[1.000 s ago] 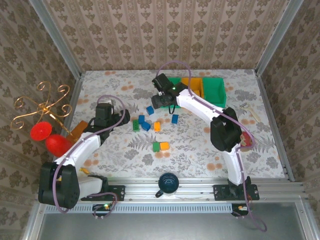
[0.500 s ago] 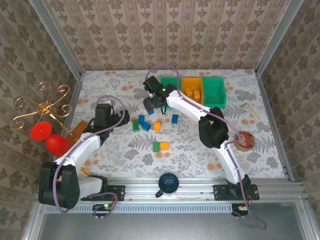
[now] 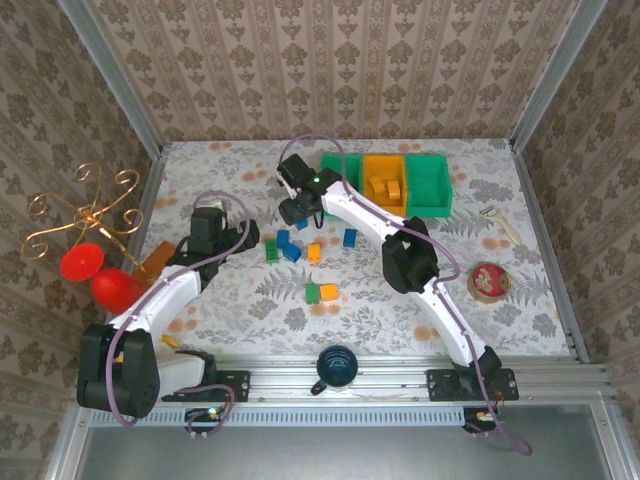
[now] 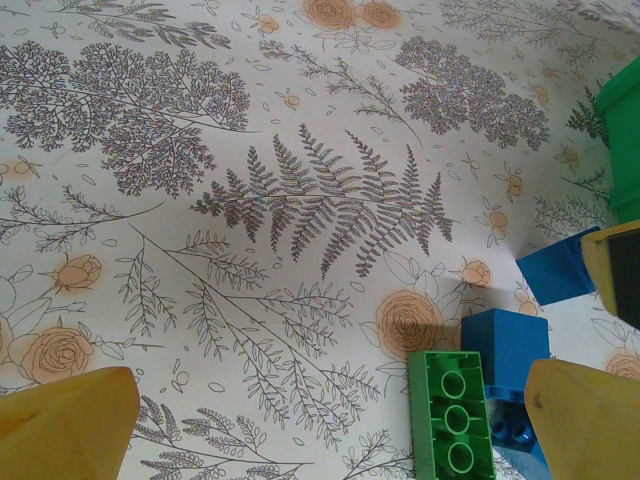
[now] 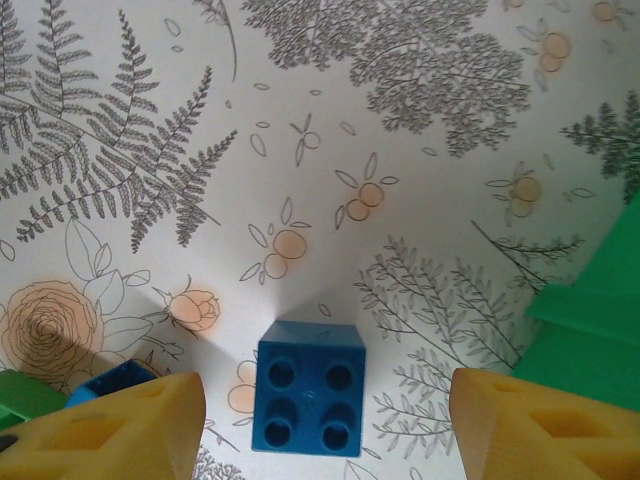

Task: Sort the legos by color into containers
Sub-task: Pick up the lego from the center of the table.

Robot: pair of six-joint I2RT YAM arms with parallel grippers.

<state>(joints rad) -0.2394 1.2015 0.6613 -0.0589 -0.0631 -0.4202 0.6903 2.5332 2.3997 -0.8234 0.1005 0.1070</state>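
Right gripper is hanging open over a blue lego. Its fingers are well clear on both sides, and the brick sits flat on the surface near a green bin. Left gripper is spread wide with nothing in it, close to a green lego and another blue brick. The orange bin has orange legos in it.

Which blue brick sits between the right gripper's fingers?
The four-stud blue brick, studs up, rearmost of them; the open right gripper straddles it without touching. The other blue bricks lie farther forward.
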